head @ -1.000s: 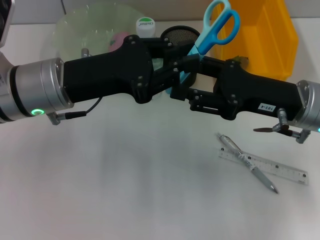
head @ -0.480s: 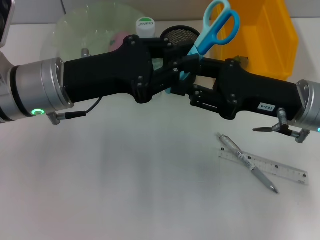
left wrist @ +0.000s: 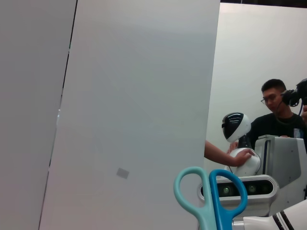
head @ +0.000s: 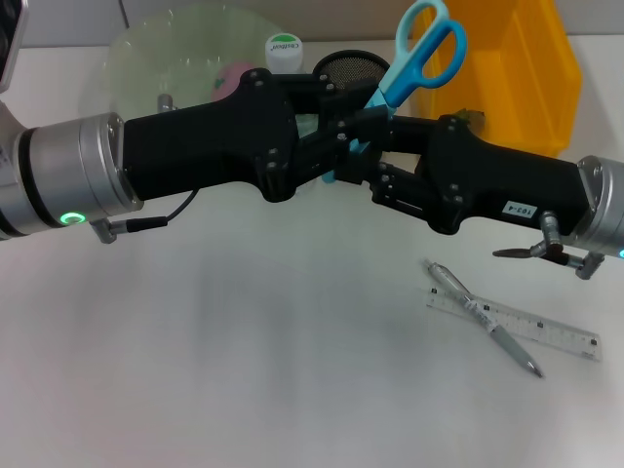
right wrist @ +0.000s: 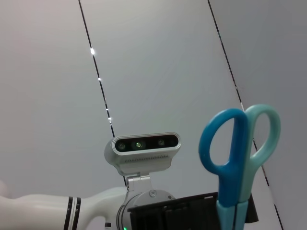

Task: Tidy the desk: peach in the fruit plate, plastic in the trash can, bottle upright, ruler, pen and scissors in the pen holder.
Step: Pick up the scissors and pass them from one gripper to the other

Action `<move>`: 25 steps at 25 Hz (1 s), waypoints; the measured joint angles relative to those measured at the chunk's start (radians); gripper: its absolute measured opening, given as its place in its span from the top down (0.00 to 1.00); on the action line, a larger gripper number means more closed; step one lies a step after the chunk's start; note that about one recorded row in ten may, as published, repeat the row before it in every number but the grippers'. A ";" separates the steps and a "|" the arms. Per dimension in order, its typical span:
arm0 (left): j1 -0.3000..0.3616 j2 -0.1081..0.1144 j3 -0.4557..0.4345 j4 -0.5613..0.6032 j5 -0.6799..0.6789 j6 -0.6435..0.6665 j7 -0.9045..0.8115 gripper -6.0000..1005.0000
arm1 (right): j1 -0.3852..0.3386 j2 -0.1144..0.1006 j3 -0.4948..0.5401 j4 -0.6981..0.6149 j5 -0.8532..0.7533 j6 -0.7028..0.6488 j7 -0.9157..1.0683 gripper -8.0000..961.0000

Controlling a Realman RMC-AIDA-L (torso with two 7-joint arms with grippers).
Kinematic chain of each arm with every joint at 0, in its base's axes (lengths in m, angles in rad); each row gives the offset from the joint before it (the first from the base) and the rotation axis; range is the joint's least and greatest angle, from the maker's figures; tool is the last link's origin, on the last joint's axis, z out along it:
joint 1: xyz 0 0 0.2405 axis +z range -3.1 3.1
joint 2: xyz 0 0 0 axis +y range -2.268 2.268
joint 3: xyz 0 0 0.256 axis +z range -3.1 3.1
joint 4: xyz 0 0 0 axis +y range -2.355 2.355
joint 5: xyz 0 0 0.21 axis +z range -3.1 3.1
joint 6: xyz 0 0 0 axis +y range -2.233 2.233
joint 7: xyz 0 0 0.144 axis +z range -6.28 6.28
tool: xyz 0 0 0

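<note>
Nearest, the pen (head: 483, 319) lies crossed over the ruler (head: 514, 326) on open table (head: 244, 370). Beyond, the left gripper (head: 343, 146) and right gripper (head: 375, 156) meet around the scissors (head: 414, 58), handles up, just before the pen holder (head: 349, 68). The left jaws clamp them; I cannot tell whether the right jaws do too. Releasing early could drop them; the trash can (head: 517, 68) crowds beside the holder.

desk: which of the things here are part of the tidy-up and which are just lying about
Part of the job:
scissors, held up where the left gripper and right gripper meet
pen, lying across the ruler
mesh pen holder
fruit plate with the peach
bottle
yellow bin

Just lying about:
nothing that I can make out
</note>
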 joint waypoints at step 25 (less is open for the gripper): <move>0.000 -0.002 0.002 0.000 0.000 0.005 -0.001 0.76 | 0.000 0.001 -0.003 0.000 0.000 -0.003 -0.014 0.68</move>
